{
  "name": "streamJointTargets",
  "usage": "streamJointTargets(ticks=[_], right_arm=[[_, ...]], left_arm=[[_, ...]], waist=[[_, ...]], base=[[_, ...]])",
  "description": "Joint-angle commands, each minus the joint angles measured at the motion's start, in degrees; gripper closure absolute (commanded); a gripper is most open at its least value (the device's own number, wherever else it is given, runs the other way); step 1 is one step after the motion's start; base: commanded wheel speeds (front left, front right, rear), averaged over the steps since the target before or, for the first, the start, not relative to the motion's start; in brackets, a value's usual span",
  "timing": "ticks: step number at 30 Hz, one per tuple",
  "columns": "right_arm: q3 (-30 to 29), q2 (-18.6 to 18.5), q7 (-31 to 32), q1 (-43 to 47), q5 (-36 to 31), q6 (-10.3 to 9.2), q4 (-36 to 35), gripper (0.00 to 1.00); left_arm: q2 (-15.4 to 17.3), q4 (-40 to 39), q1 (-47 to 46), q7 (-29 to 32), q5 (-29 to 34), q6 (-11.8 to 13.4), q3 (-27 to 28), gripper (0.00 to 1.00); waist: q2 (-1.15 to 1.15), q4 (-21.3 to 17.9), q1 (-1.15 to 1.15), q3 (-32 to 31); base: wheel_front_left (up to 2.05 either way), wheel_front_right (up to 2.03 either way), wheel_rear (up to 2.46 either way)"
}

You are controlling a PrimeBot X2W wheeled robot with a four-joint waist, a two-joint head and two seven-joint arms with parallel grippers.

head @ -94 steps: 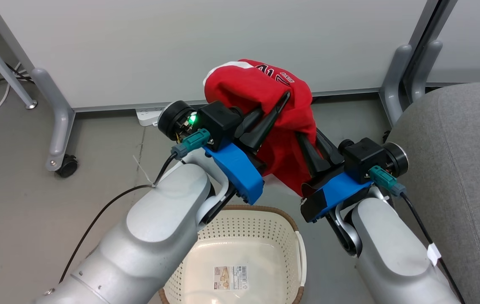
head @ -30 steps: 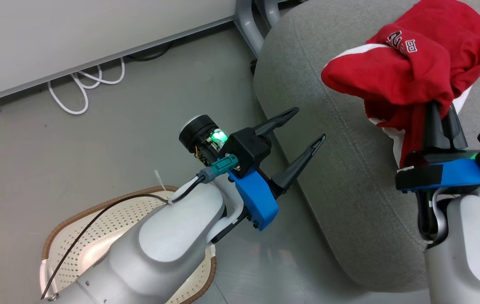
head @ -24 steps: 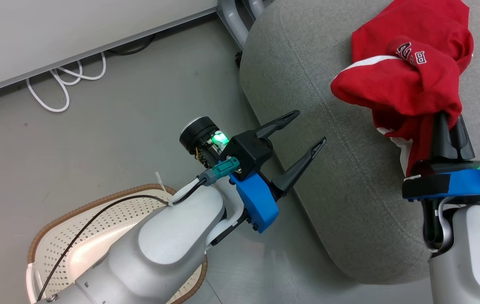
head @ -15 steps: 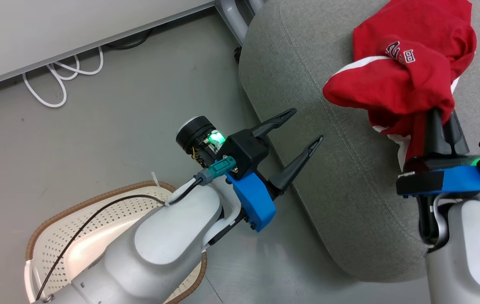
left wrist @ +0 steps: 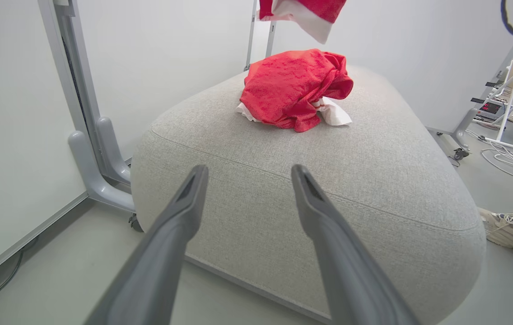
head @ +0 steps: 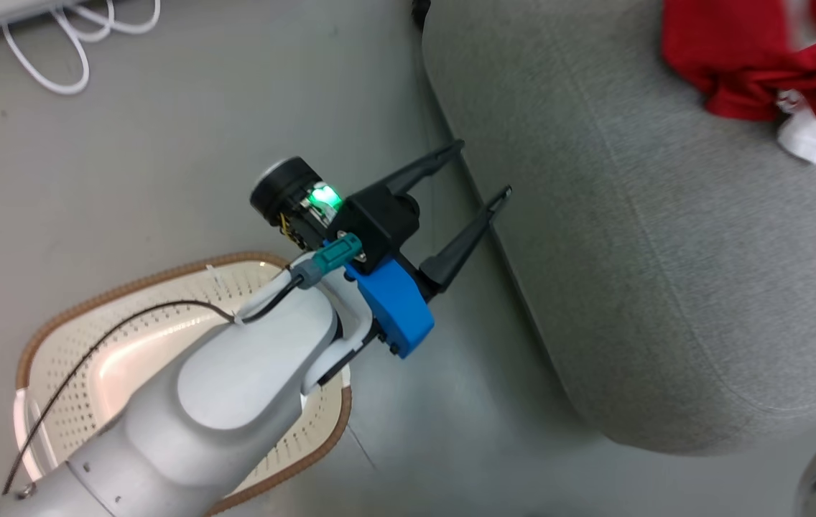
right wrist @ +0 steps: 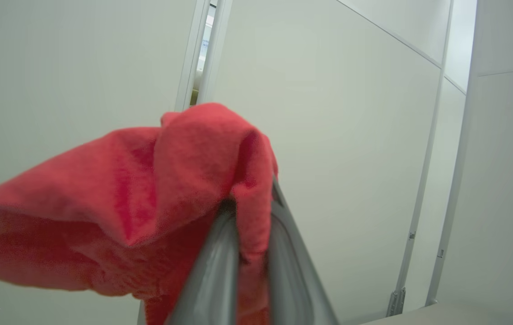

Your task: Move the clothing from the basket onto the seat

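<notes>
Pinched a red garment (right wrist: 148,189) tight between the two dark fingers (right wrist: 211,271) of the right gripper (right wrist: 251,203), clenched close, with the soft cloth flopped over the tips. Held that garment up high over the seat (left wrist: 283,189), with a red and white edge dangling above the seat's top in the left wrist view.

Held the left gripper (head: 481,169) spread wide and empty, just beside the seat's rounded side and not touching it, with the tips pointed at the seat.

Saw a heap of red clothing (left wrist: 292,88) with bits of white trim lying on top of the seat, well apart from the left gripper.

Saw the cream basket (head: 314,431) with the brown rim on the grey floor (head: 164,143), near the seat but apart from it, partly hidden under the left arm (head: 235,373).

Saw loops of white cable (head: 56,72) on the floor, far from the seat. Saw white wall panels (left wrist: 12,113) behind the seat. Saw a person's pale shoe (left wrist: 509,234) on the floor by the seat's other side.
</notes>
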Motion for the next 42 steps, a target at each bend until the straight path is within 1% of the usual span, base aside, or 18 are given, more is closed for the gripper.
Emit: streamJointTargets(ticks=[1, 5, 9, 11, 14, 16, 20, 28, 29, 30, 31, 35, 40, 41, 42], right_arm=[[-1.7, -1.4, -0.1, -2.6, 0.4, -0.06, 0.3, 1.00], [-7.4, -6.1, -0.1, -8.1, 0.9, -0.06, 2.2, 1.00], [-12.5, -11.0, -0.1, -10.2, 1.1, -0.06, 6.8, 1.00], [-14.3, -12.7, -0.1, -10.1, 1.1, -0.05, 10.1, 1.00], [-16.0, -14.0, -0.1, -8.8, 0.3, -0.06, 15.0, 1.00], [-17.2, -13.8, -0.1, -7.8, -0.2, -0.06, 17.7, 1.00], [-19.2, -11.9, -0.1, -5.5, -0.9, -0.06, 21.5, 1.00], [-19.3, -7.9, -0.1, -1.2, -1.6, -0.06, 24.7, 1.00], [-19.2, -7.7, -0.1, -0.9, -1.6, -0.06, 24.5, 0.82], [-19.5, -7.4, -0.1, -0.6, -1.5, -0.06, 23.8, 0.25], [-19.7, -6.9, -0.1, -0.1, -1.4, -0.06, 23.3, 0.00], [-19.2, -5.5, -0.1, 3.8, -1.9, -0.06, 20.9, 0.00], [-16.6, -2.8, -0.1, 11.1, -2.5, -0.06, 14.1, 0.00], [-16.6, -2.8, -0.1, 11.1, -2.5, -0.06, 14.1, 0.00], [-15.9, -2.3, -0.1, 12.4, -2.8, -0.06, 12.7, 0.00]], left_arm=[[0.9, -0.7, -1.1, 0.3, 0.4, 0.3, 0.3, 0.00], [2.6, -2.5, -2.7, 1.2, 1.2, 0.7, 0.5, 0.00], [3.8, -4.4, -4.2, 2.1, 1.9, 1.1, 0.8, 0.00], [4.7, -5.2, -4.8, 2.5, 2.0, 1.2, 1.0, 0.00], [5.5, -6.0, -5.2, 2.9, 2.3, 1.4, 1.1, 0.00], [6.0, -6.5, -5.4, 3.0, 2.5, 1.5, 1.1, 0.00], [6.8, -6.9, -5.1, 3.1, 2.5, 1.7, 1.0, 0.00], [7.3, -7.0, -4.6, 3.3, 2.0, 1.9, 0.6, 0.00], [7.4, -7.0, -4.6, 3.4, 2.0, 2.0, 0.5, 0.00], [7.4, -6.9, -4.5, 3.4, 1.9, 2.0, 0.4, 0.00], [7.4, -6.8, -4.3, 3.2, 1.8, 2.0, 0.4, 0.00], [6.9, -6.0, -3.2, 2.1, 1.2, 2.1, 0.3, 0.00], [6.0, -4.0, -0.6, -0.6, -0.4, 2.6, 0.8, 0.00], [6.0, -4.0, -0.6, -0.6, -0.4, 2.6, 0.8, 0.00], [5.9, -3.4, 0.1, -1.3, -0.8, 2.8, 1.1, 0.00]], waist=[[0.00, 1.3, -0.01, 3.7], [0.00, 2.2, -0.01, 7.9], [0.00, 3.2, -0.01, 11.5], [0.00, 3.5, -0.01, 13.2], [0.00, 3.9, -0.01, 15.0], [0.00, 4.0, -0.01, 15.7], [0.00, 4.1, -0.01, 16.2], [0.00, 3.4, -0.01, 15.4], [0.00, 3.2, -0.01, 15.2], [0.00, 3.1, -0.01, 14.9], [0.00, 3.0, -0.01, 14.5], [0.00, 2.8, -0.01, 11.9], [0.00, 2.8, -0.01, 6.4], [0.00, 2.8, -0.01, 6.4], [0.00, 2.9, -0.01, 4.9]], base=[[0.00, 0.00, 0.00], [0.00, 0.00, 0.00], [0.00, 0.00, 0.00], [0.00, 0.00, 0.00], [0.00, 0.00, 0.00], [0.00, 0.00, 0.00], [0.00, 0.00, 0.00], [0.00, 0.00, 0.00], [0.00, 0.00, 0.00], [0.00, 0.00, 0.00], [0.00, 0.00, 0.00], [0.00, 0.00, 0.00], [0.00, 0.00, 0.00], [0.00, 0.00, 0.00], [0.00, 0.00, 0.00]])
